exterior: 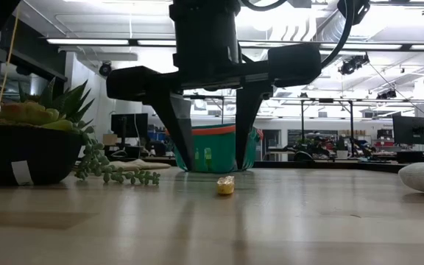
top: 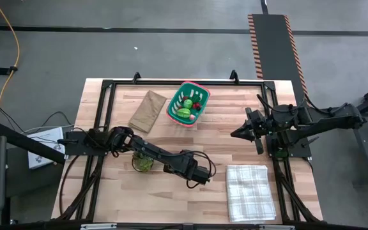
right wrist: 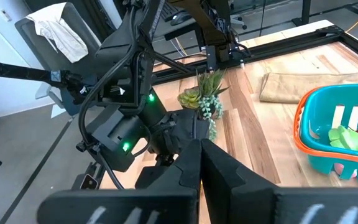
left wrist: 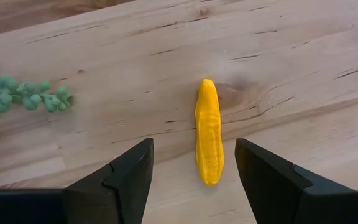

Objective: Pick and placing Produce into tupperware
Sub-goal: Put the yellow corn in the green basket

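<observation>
Yellow, long and bumpy, the plastic toy vegetable (left wrist: pixel 208 132) lay on the wooden tabletop (left wrist: pixel 291 56), near its front edge. The left end effector (left wrist: pixel 193 171) hung wide over it, a finger each side, ready to pinch. The teal plastic basket (top: pixel 188 103) waited by the far edge. The right end effector (right wrist: pixel 199 163) rested shut near the right edge.

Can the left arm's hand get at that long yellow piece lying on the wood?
Probably yes. The left hand hangs open right over the yellow piece, a finger on each side, and nothing lies between them. The trailing green sprig sits well off to one side.
</observation>
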Tool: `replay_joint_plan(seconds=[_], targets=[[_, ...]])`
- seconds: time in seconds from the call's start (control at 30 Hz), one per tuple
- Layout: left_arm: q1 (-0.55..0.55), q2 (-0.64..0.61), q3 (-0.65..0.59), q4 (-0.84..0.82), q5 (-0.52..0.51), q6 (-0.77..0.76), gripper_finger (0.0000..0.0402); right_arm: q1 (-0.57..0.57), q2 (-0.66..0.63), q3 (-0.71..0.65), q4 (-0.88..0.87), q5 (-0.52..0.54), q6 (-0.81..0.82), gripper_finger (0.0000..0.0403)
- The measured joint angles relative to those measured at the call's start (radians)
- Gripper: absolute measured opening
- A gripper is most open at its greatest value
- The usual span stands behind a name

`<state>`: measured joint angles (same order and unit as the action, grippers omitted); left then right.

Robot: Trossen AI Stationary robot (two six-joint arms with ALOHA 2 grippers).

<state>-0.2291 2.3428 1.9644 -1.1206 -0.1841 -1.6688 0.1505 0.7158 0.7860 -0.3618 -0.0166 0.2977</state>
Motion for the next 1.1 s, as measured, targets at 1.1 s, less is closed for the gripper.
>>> replay_joint_plan(seconds=[1.1], targets=[[0.0,-0.002,0.0,0.048,0.008,-0.004,0.0216,0.0,0.0,0.0,0.0,-0.029,0.016,0.0001]])
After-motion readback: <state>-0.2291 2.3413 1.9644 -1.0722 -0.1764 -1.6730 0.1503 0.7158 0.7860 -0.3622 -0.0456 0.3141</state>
